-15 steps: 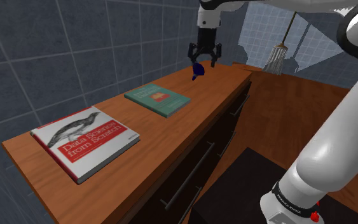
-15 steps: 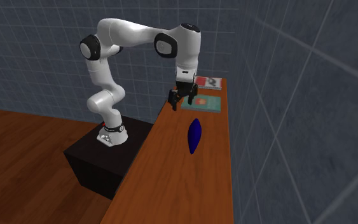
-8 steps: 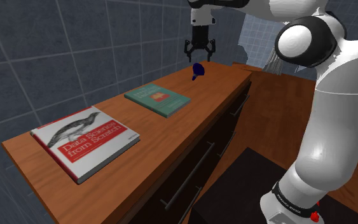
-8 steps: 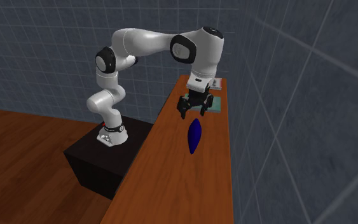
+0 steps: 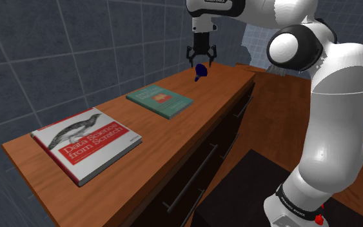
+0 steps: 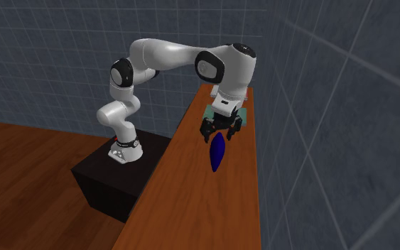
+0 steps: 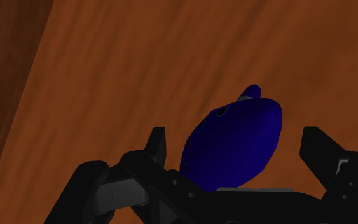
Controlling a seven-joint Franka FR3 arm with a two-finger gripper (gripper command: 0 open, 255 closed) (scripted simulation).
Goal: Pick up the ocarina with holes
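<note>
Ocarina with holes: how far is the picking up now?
Done: the open claw hangs over the blue ocarina. In hand: the approach, its fingers apart beside it, not gripping. Left: closing and lifting it off the wooden top.

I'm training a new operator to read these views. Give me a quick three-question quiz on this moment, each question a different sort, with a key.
1. True or false: the gripper is shut on the blue ocarina.
2. Which lies nearer the ocarina? A) the green book B) the red-and-white book C) a black book
3. How many books lie on the wooden counter?
Key: 1 false, its fingers stand apart beside the ocarina without touching it. 2 A. 3 two, the green book and the red-and-white book.
</note>
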